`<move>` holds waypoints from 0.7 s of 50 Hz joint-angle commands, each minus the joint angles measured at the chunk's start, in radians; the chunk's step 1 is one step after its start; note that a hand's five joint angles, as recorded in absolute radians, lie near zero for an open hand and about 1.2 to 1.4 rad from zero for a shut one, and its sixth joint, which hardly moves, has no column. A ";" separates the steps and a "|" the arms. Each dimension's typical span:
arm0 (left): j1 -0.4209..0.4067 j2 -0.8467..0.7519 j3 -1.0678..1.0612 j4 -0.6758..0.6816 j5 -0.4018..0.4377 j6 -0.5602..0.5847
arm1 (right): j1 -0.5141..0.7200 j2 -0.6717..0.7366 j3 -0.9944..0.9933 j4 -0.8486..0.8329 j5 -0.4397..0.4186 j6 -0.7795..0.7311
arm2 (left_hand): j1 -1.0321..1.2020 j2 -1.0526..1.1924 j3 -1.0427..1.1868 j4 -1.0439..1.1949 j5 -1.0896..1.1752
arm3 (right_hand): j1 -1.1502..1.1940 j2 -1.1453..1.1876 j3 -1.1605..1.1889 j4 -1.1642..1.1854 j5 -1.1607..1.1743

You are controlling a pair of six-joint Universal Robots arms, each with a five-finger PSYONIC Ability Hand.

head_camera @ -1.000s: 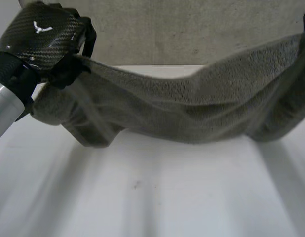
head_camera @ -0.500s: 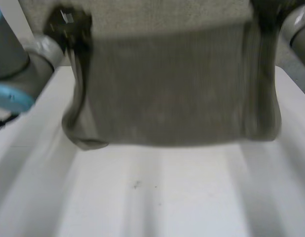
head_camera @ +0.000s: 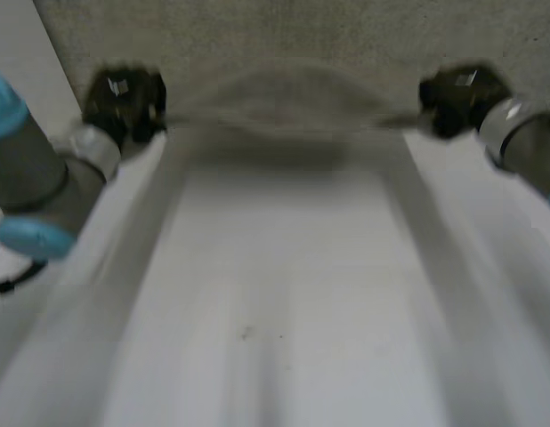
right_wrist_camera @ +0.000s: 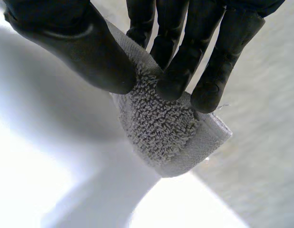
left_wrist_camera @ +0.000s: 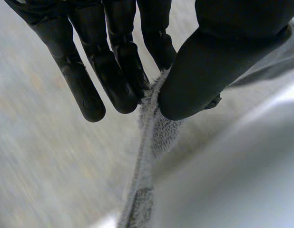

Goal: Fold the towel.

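The grey towel [head_camera: 284, 108] is stretched between my two hands at the far side of the white table [head_camera: 284, 302], in the air over the table's back part. My left hand [head_camera: 124, 96] holds its left end and my right hand [head_camera: 457, 98] its right end. In the left wrist view the left hand [left_wrist_camera: 113, 76] pinches a thin towel edge [left_wrist_camera: 154, 135] between thumb and fingers. In the right wrist view the right hand [right_wrist_camera: 180, 61] pinches a folded towel corner [right_wrist_camera: 161, 128] between thumb and fingers.
A grey speckled surface [head_camera: 284, 36] rises beyond the table's far edge. Both forearms [head_camera: 35, 187] reach forward along the table's sides.
Both hands have carried the towel away from the camera to the table's far side. The cloth that hung high and wide in front now billows in the air at the back.
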 commanded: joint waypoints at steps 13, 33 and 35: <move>0.001 -0.074 -0.418 0.126 0.039 0.100 | -0.066 -0.059 0.524 -0.134 -0.020 -0.193 | 0.205 0.178 0.178 0.177 0.197 | 0.050 0.061 0.047 0.050 0.039; 0.013 -0.094 -0.439 0.238 0.036 0.171 | -0.121 -0.125 0.612 -0.242 -0.035 -0.085 | -0.449 -0.476 -0.476 -0.477 -0.457 | 0.050 0.061 0.047 0.050 0.039; 0.023 -0.092 -0.439 0.238 0.036 0.171 | -0.121 -0.125 0.612 -0.243 -0.035 -0.085 | -0.493 -0.520 -0.520 -0.521 -0.501 | 0.050 0.061 0.047 0.050 0.039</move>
